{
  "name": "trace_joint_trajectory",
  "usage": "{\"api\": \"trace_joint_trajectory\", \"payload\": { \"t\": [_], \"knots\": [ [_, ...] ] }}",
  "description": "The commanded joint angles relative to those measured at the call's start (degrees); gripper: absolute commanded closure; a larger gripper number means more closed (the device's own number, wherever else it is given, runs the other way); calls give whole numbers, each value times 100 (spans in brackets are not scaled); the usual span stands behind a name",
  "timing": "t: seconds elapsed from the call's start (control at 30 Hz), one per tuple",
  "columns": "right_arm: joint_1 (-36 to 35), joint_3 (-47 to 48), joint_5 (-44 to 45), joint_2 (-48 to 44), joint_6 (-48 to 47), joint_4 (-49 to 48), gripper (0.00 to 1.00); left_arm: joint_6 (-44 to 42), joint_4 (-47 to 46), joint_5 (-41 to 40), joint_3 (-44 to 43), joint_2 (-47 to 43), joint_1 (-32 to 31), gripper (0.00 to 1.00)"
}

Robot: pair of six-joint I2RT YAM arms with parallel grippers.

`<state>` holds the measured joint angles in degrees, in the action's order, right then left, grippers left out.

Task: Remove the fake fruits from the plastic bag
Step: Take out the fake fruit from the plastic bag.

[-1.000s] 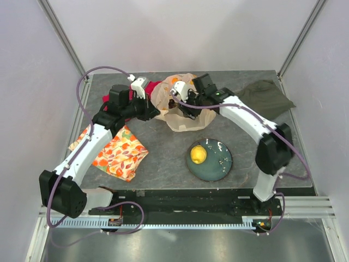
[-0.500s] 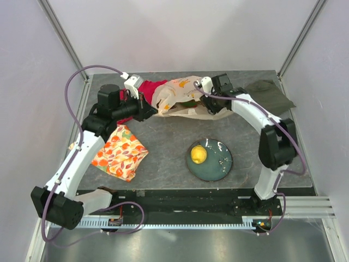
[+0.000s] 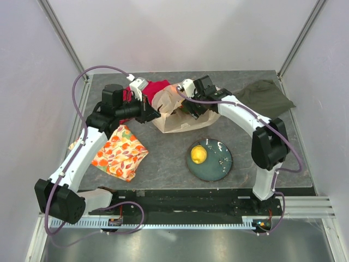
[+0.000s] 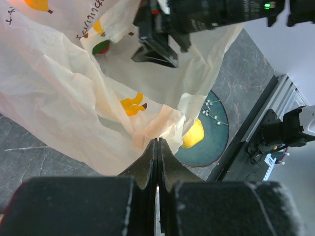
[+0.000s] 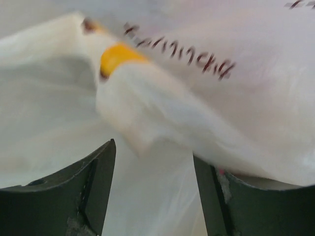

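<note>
The plastic bag lies crumpled at the back middle of the table between both arms. My left gripper is shut on the bag's left rim; in the left wrist view the shut jaws pinch the film. My right gripper reaches into the bag's mouth from the right. In the right wrist view it stands open, with a fold of the bag hanging just ahead of its fingers. One yellow fake fruit lies on a dark teal plate. A green and red fruit inside the bag is partly visible.
A red cloth lies behind the bag. An orange-flowered cloth is at the left, under the left arm. A dark green cloth sits at the back right. The plate and yellow fruit also show past the bag's edge.
Half a second ago the bag was stretched wide between the arms. It has bunched up again; the right gripper has moved left into the bag's mouth and opened wider.
</note>
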<state>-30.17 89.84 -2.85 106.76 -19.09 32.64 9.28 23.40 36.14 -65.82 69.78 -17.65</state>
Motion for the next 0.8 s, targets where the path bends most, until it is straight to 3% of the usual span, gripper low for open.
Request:
{"api": "trace_joint_trajectory", "payload": {
  "t": [0.0,0.17,0.33,0.53,0.77],
  "knots": [
    [108,727,609,529,72,-346,27,-154,-423,-168,-141,18,7,98],
    [231,1131,804,969,11,-443,23,-251,-459,-178,-335,176,-72,98],
    [240,921,1005,1119,-244,-443,20,-172,-547,-107,-282,247,-72,98],
    [275,719,936,1338,-446,-609,22,-111,-626,-98,-308,352,-63,98],
    [275,1194,927,1611,-578,-250,27,-146,-617,-90,-326,361,-98,98]
  ]
}}
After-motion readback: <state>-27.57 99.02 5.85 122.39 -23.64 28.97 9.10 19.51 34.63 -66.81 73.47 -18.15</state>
